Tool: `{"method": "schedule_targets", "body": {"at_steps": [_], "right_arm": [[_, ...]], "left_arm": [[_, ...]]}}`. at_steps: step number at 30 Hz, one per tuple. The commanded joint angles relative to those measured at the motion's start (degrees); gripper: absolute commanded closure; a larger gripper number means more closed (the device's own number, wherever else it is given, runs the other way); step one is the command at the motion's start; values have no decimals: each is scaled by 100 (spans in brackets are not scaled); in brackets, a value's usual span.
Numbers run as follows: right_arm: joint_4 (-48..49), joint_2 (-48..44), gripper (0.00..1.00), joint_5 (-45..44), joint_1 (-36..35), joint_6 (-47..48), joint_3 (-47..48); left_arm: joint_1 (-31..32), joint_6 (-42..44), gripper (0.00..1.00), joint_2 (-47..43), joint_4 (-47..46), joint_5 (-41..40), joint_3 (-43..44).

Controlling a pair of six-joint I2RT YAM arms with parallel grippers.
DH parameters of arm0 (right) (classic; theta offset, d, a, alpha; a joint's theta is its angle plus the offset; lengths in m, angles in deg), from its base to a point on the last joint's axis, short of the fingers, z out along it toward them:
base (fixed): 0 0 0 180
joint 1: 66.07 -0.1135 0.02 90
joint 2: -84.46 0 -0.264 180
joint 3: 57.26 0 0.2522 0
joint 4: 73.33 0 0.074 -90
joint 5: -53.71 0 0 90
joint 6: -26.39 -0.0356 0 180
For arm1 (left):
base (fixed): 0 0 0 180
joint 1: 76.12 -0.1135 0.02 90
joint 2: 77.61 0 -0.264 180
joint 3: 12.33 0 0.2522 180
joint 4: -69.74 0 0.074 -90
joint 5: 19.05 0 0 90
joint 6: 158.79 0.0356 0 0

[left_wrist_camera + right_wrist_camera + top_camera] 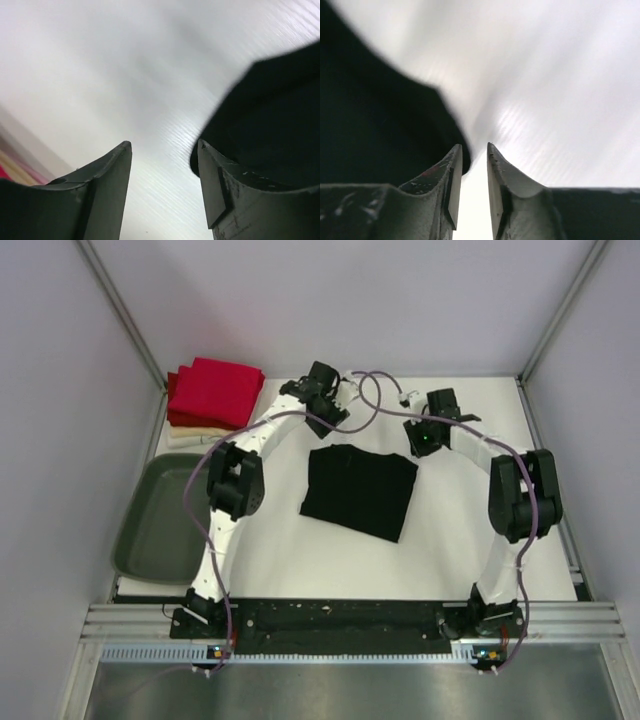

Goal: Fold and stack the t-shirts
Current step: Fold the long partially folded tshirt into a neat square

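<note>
**Top external view.** The black t-shirt [360,490] lies near the middle of the tabletop, already folded into a rough square with slightly skewed edges. At the far left corner sits the stack of folded shirts [212,390]: red ones on top and a cream one [192,436] showing at its near edge. A grey tub [133,525] stands along the left edge, nearer the arms.

The left gripper [330,408] hovers just beyond the black shirt's far left corner. The right gripper [422,438] hovers just off its far right corner. Neither touches the cloth.

As I judge it, the folding is done or close to it. The 1 step left is to carry the black square over and lay it on the stack.

**Left wrist view.** The left gripper [165,150] has its jaws spread wide with nothing between them, only bare tabletop [125,65]. The black t-shirt [270,115] sits to the right, behind 1 finger. A blurred strip of the stack [14,172] shows at the lower left.

**Right wrist view.** The right gripper [474,150] has its jaws drawn nearly together with a narrow gap, gripping nothing. The black t-shirt [375,125] fills the left side.

No brand, label or writing can be read in any of the 3 views.
</note>
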Motion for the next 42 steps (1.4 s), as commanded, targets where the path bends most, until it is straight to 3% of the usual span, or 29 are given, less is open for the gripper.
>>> {"method": "schedule_targets", "body": {"at_steps": [1, 3, 6, 8, 9, 12, 16, 25, 28, 36, 38, 42], "right_arm": [[-85, 270, 72, -909, 243, -1233, 964], [-385, 122, 68, -813, 252, -1532, 1140], [-544, -439, 59, -366, 252, -2050, 791], [-544, -861, 50, -102, 252, -2315, 300], [-544, -1064, 49, -23, 252, -2429, 88], [-527, -1477, 41, 101, 261, -2667, -545], [-404, -1926, 40, 172, 252, -2790, -1231], [-193, -2507, 39, 66, 252, -2729, -2005], [-166, -2682, 39, -4, 261, -2685, -2111], [-149, -3148, 39, -250, 252, -2492, -2322], [-149, -3262, 39, -373, 261, -2422, -2374], [-166, -3202, 39, -347, 261, -2421, -2463]], "left_arm": [[-291, -723, 40, -260, -517, -229, 472], [-510, -1372, 37, -585, -473, 322, 192], [-748, -2384, 30, -1287, -761, 1290, -1035], [-793, -2693, 16, -1797, -1244, 1897, -2046], [-775, -2920, 2, -1956, -1438, 2117, -2495], [-766, -3325, 2, -2168, -1852, 2602, -3236], [-775, -3493, 1, -1906, -2090, 2690, -3387], [-723, -3731, 1, -701, -1607, 3376, -2579], [-661, -3739, 10, -543, -1668, 3490, -2491], [-626, -3942, 73, -288, -1651, 4334, -2306], [-634, -3959, 99, -331, -1651, 4448, -2332], [-661, -3994, 100, -559, -1721, 4449, -2472]]}}
